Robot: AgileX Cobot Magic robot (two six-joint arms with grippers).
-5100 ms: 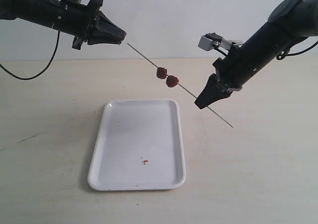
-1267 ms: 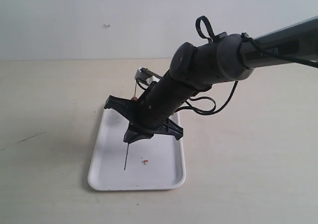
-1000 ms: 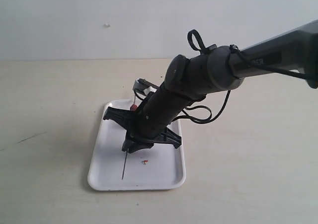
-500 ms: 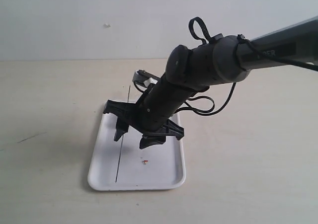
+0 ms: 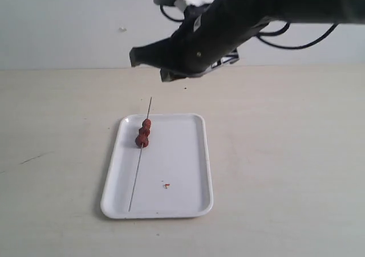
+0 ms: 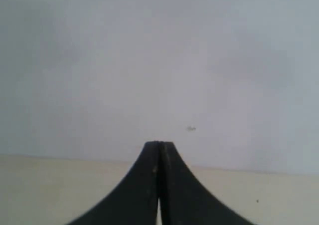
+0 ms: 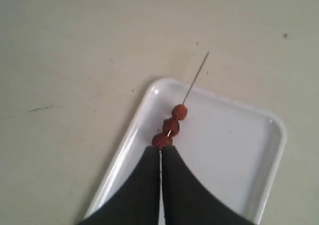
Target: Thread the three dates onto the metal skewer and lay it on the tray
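The metal skewer (image 5: pixel 135 177) lies flat along the left side of the white tray (image 5: pixel 182 154), its far tip past the tray's rim. The three dates (image 5: pixel 143 134) sit close together on it near the far end. In the right wrist view they show as a row (image 7: pixel 171 126) on the skewer (image 7: pixel 195 78) over the tray (image 7: pixel 234 150). My right gripper (image 5: pixel 168 74) hangs high above the tray's far end, shut and empty (image 7: pixel 160 147). My left gripper (image 6: pixel 159 144) is shut, holds nothing, and faces a pale wall; the exterior view does not show it.
A tiny reddish crumb (image 5: pixel 166 185) lies on the tray near its front. The beige tabletop (image 5: pixel 285 154) spreads all round the tray. The right arm's dark body (image 5: pixel 239 17) fills the upper middle of the exterior view.
The right gripper opened and left the skewer on the tray, then rose well above it and closed its jaws. The skewer with the dates now lies free.
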